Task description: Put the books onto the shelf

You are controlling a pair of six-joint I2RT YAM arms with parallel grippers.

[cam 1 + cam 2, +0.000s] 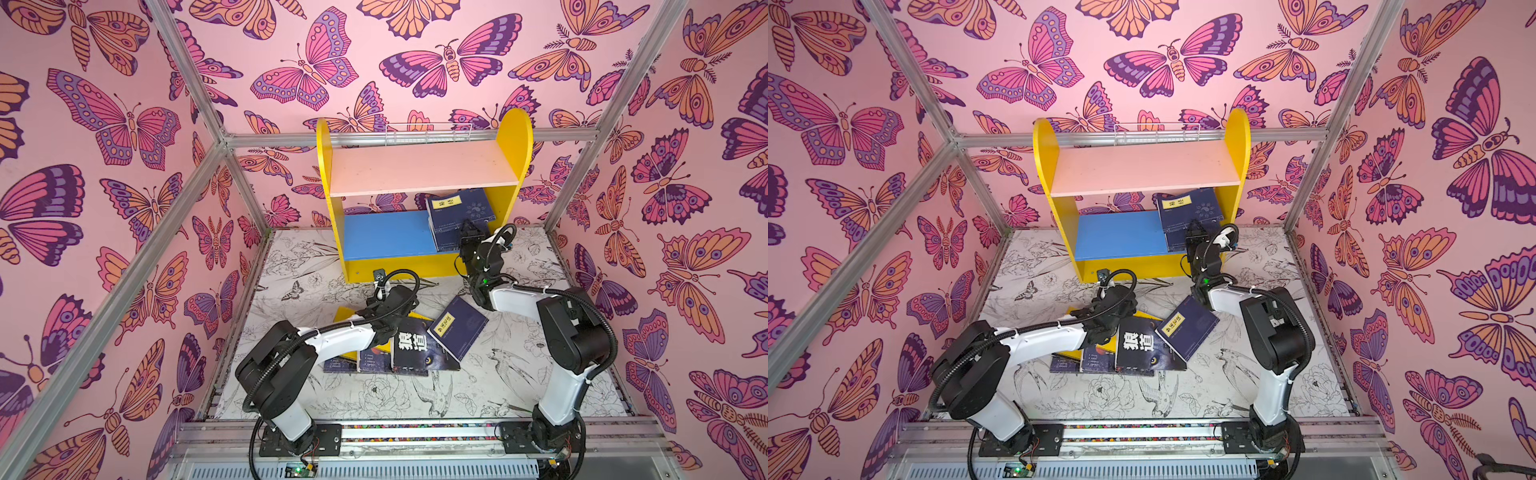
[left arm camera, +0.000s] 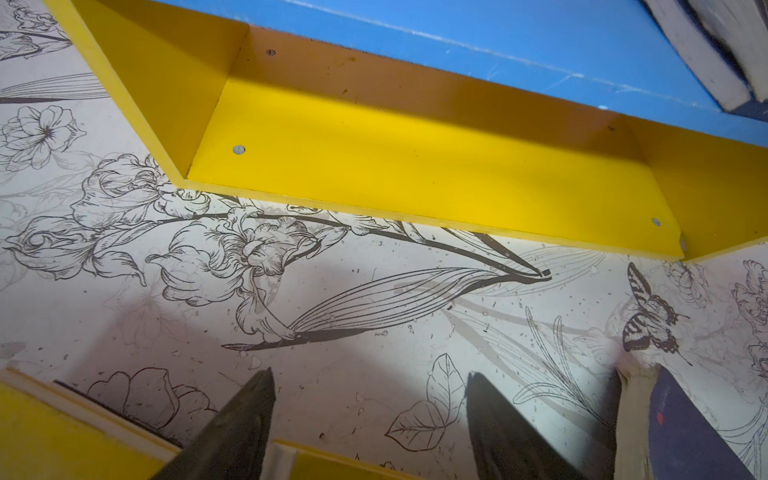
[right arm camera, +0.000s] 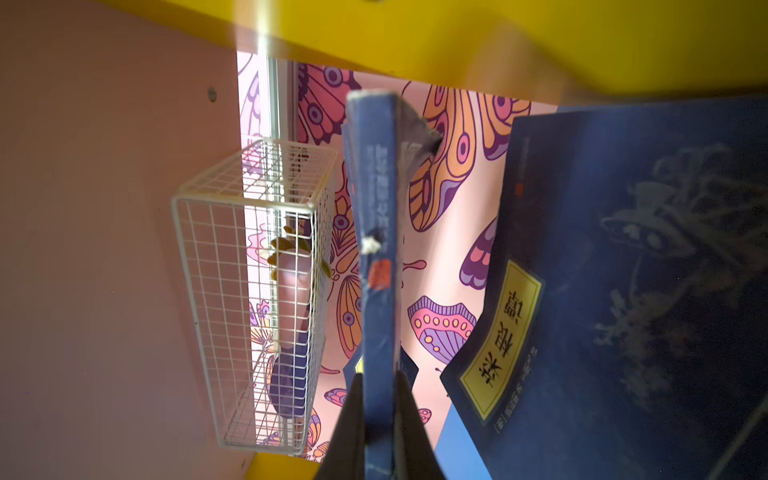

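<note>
The shelf [image 1: 424, 168] [image 1: 1142, 168] stands at the back, with yellow sides, a pink upper board and a blue lower board [image 1: 386, 235]. My right gripper [image 1: 469, 230] [image 3: 380, 376] reaches into the lower tier's right end, shut on the spine of a navy book [image 3: 376, 208] held flat. Below it another navy book [image 1: 461, 205] [image 3: 623, 270] with a yellow label lies on the blue board. On the table lie more books: a black one [image 1: 409, 345] with white characters, a navy one [image 1: 459, 328], a yellow one [image 1: 345, 316]. My left gripper [image 1: 401, 297] [image 2: 370, 372] hangs open over this pile, above a yellow book's edge [image 2: 332, 465].
A white wire basket [image 1: 428, 129] [image 3: 249, 291] hangs at the back of the shelf top. Aluminium frame posts and butterfly walls close in the floral table [image 1: 519, 374]. In the left wrist view the shelf's yellow base [image 2: 415, 166] lies just ahead of the fingers.
</note>
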